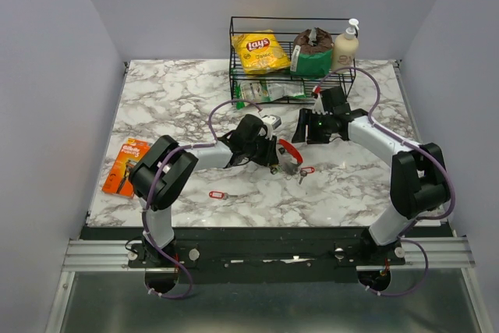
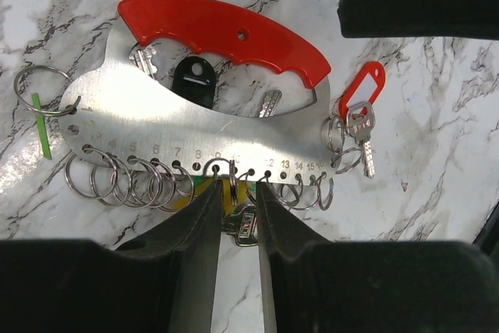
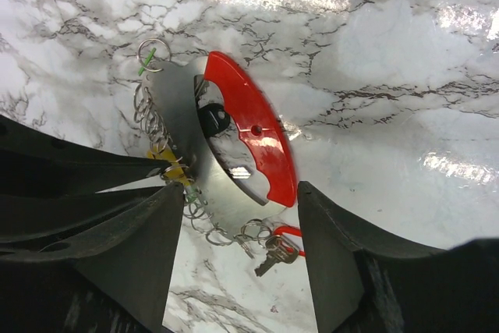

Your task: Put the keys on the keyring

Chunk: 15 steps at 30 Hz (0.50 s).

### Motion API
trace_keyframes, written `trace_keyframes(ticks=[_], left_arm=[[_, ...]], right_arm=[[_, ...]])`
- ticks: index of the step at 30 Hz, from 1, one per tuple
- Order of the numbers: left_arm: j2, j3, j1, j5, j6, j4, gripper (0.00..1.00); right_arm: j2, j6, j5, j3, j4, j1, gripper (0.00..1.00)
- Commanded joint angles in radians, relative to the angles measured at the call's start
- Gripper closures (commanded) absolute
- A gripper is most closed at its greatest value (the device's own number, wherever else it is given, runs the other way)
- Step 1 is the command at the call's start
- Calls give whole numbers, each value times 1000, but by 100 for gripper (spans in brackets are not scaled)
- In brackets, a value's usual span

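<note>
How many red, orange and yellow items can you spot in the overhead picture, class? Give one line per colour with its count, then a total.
Red: 3 (red handle, lone red tag, red-tagged key)
Orange: 1 (razor pack)
Yellow: 1 (chip bag)
Total: 5

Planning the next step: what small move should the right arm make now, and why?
Probably lower the right gripper and close on the red handle to steady it: it hovers open above, while the left gripper seems to pinch a key at a ring.
</note>
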Motion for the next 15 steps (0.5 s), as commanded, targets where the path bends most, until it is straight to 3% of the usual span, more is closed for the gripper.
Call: trace_keyframes(ticks=[1, 5, 12, 15], left_arm=[[16, 10, -4, -30, 18, 9, 72], [15, 12, -5, -36, 24, 6, 78], [-6, 1, -4, -46, 35, 8, 100], [-17, -2, -4, -47, 41, 9, 100]], right_arm=[[-40, -12, -28, -12, 22, -2, 32], [-55, -27, -42, -13, 27, -2, 32], [-98, -57, -71, -33, 48, -2, 29], [-111, -77, -94, -32, 50, -2, 29]])
